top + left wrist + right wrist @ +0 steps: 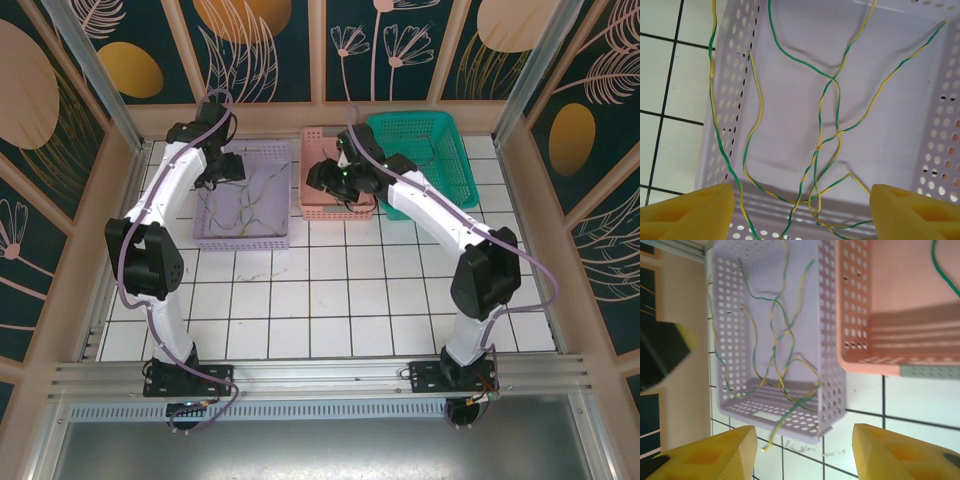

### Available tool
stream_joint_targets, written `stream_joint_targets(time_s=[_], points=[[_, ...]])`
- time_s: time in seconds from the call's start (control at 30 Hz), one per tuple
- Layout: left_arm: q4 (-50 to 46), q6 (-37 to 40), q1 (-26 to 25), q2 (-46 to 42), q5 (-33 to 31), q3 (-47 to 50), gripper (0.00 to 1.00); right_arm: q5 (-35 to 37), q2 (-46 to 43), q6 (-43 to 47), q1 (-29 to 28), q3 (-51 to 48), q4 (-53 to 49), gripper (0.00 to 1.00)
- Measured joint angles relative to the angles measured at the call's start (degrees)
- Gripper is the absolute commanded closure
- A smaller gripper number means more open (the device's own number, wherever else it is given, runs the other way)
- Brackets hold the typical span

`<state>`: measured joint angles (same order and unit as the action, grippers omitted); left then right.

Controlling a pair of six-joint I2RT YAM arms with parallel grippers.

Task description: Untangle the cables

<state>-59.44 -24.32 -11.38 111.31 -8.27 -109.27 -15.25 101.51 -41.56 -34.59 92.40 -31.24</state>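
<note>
Several thin yellow-and-green cables (837, 100) lie crossed and looped over one another on the floor of the lilac basket (730, 65). My left gripper (802, 215) hovers over them, open, with nothing between its yellow fingers (687, 212). In the top view it (222, 172) sits over the back left of the lilac basket (243, 243). My right gripper (802, 455) is open and empty too, and hangs at the pink basket (308, 170). One end of the cables (762, 440) hangs out over the lilac basket's wall (832, 365).
A pink basket (855, 300) next to the lilac one holds a green cable (944, 275). A green basket (465, 165) stands at the back right with a dark wire in it. Wooden walls close in the white tiled table.
</note>
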Motion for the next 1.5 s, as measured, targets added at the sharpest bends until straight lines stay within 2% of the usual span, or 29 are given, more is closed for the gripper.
stream_joint_targets(time_s=[0.23, 0.53, 0.73, 0.77, 0.8, 0.83, 0.87, 1.0, 1.07, 1.17, 1.23, 1.3, 1.37, 1.5], points=[[1.1, -3.3, 0.0, -4.9, -1.0, 0.2, 0.35, 3.4, -8.1, -1.0, 0.0, -10.1, 4.0, 0.48], [10.1, -11.0, 0.2, -27.5, -3.5, 19.8, 0.41, 6.3, -21.5, -0.8, 1.0, -25.4, 10.8, 0.49], [13.2, -16.8, 0.6, -32.0, -0.3, 32.0, 0.41, 6.2, -25.9, -0.8, 1.6, -31.4, 11.5, 0.48], [13.6, -17.6, 0.6, -32.7, 0.0, 34.4, 0.38, 6.3, -26.9, -0.8, 1.6, -32.5, 11.4, 0.44], [13.8, -18.3, 0.6, -33.5, 0.2, 36.4, 0.36, 6.5, -28.0, -0.6, 1.6, -33.5, 11.3, 0.29], [14.2, -18.9, 0.6, -34.6, 0.4, 38.5, 0.3, 7.2, -29.6, -0.3, 1.6, -34.8, 11.1, 0.02], [14.5, -19.3, 0.6, -36.2, 0.3, 40.6, 0.03, 8.5, -31.6, -0.2, 1.6, -36.0, 10.7, 0.01], [20.5, -19.0, 0.6, -45.9, -0.2, 48.7, 0.01, 19.9, -41.9, 1.1, 1.6, -40.2, 8.0, 0.01], [24.9, -18.6, 0.6, -52.6, -2.1, 53.6, 0.01, 29.8, -48.5, 1.4, 1.7, -42.4, 7.2, 0.01], [35.1, -19.3, 0.6, -62.7, -8.9, 63.3, 0.01, 45.5, -55.2, 2.4, 2.2, -46.5, 8.7, 0.01], [44.0, -17.2, 0.6, -69.3, -14.3, 72.5, 0.01, 51.5, -58.1, 8.7, 3.9, -52.3, 15.3, 0.01], [51.3, -12.6, 0.6, -73.1, -19.5, 80.9, 0.01, 53.2, -59.3, 16.0, 7.1, -59.8, 22.9, 0.01], [57.8, -5.9, 0.7, -72.1, -23.0, 86.3, 0.01, 52.0, -59.5, 22.3, 11.1, -68.2, 31.5, 0.01], [71.4, 6.6, 0.7, -67.2, -23.0, 93.6, 0.01, 48.3, -58.6, 29.6, 16.2, -80.0, 42.4, 0.01]])
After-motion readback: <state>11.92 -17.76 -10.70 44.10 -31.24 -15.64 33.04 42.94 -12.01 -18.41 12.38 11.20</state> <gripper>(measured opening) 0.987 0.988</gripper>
